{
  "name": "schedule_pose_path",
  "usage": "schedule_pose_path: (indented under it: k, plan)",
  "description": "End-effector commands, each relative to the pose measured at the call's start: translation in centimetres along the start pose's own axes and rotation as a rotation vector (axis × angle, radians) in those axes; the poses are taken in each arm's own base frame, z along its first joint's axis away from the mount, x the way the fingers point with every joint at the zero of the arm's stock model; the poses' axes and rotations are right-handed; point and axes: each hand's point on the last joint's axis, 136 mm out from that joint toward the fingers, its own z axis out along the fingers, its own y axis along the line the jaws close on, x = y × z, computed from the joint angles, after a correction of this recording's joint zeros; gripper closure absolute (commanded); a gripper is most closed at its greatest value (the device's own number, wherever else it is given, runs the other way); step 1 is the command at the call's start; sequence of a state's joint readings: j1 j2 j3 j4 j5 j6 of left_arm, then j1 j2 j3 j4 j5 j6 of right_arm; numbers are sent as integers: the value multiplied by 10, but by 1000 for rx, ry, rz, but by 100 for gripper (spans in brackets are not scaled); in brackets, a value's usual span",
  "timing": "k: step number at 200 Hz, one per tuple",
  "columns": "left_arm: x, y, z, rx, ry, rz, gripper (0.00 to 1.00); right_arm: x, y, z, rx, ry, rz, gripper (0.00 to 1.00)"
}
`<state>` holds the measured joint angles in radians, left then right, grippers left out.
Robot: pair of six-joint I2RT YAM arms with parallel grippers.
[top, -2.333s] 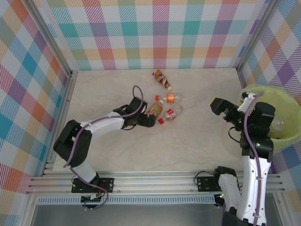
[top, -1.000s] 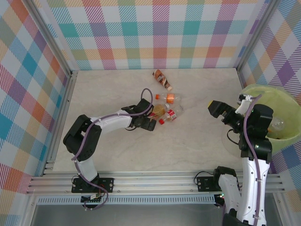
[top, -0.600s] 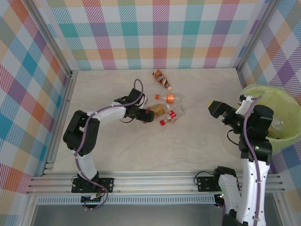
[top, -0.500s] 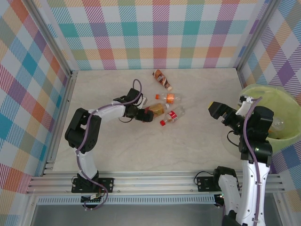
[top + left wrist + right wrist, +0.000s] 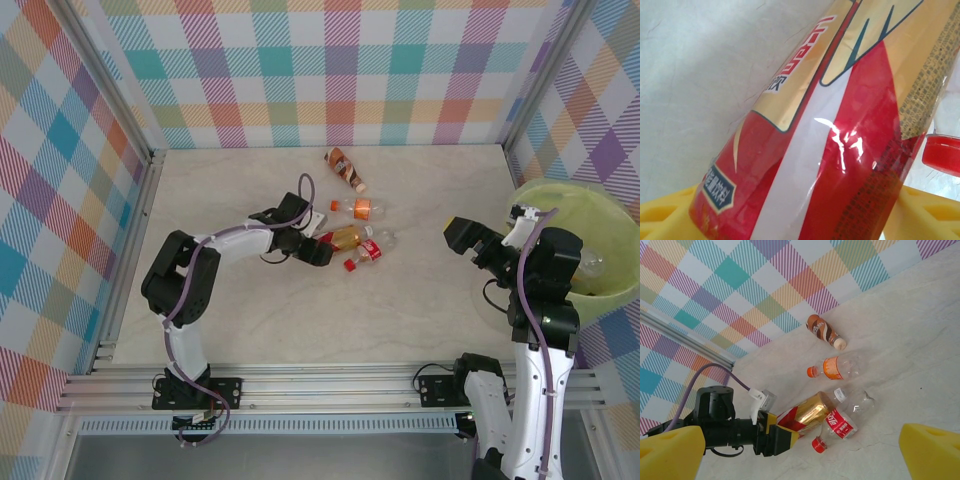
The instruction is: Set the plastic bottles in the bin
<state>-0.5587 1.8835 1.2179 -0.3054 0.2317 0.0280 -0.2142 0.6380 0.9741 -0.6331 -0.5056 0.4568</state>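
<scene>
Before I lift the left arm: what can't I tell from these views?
- Left gripper grip: left wrist view, the gold bottle covers the fingertips, contact unclear.
- Bin contents: top view, the right arm overlaps it, the frame edge cuts it.
- Clear bottle: right wrist view, too faint to outline.

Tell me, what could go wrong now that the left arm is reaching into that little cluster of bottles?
The left gripper straddles the red-and-gold bottle near one end, so it might swing or slip when lifted. The red-labelled bottle lies right beside it and could get knocked rolling. The bin sits far right, a long carry.
</scene>
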Motion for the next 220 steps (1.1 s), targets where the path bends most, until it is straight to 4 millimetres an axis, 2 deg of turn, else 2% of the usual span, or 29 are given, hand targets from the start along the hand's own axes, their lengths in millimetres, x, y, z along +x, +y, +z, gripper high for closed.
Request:
schedule_pose_path:
  k: [1,24,42,68,100,102,133,164,184,205,220]
  plan:
    - [5,-3,-5,-35,-5,42,28,2,2,0,-8,1,-13,0]
    - [12,-7,-16,-56,1,25,30,4,1,2,-14,14,-7,0]
    - [20,-10,-28,-59,-2,-62,33,7,0,3,-16,22,-3,0]
    - [41,-16,-46,-55,-5,-223,35,8,-3,7,-18,27,2,0]
    - [60,-32,-63,36,-49,-367,39,9,-4,12,-29,41,17,0]
    - [55,-33,-65,50,-78,-368,39,9,-4,13,-33,43,19,0]
    - [45,-55,-92,201,-233,-335,38,22,7,23,-118,105,55,0]
    - [30,-79,-115,337,-319,-272,38,53,13,51,-128,210,99,0]
    - [21,-93,-125,411,-353,-249,38,79,31,73,-158,293,62,0]
    - [12,-104,-132,462,-385,-231,39,93,47,99,-200,334,110,0]
    - [9,-108,-133,482,-392,-227,39,102,67,114,-281,365,136,0]
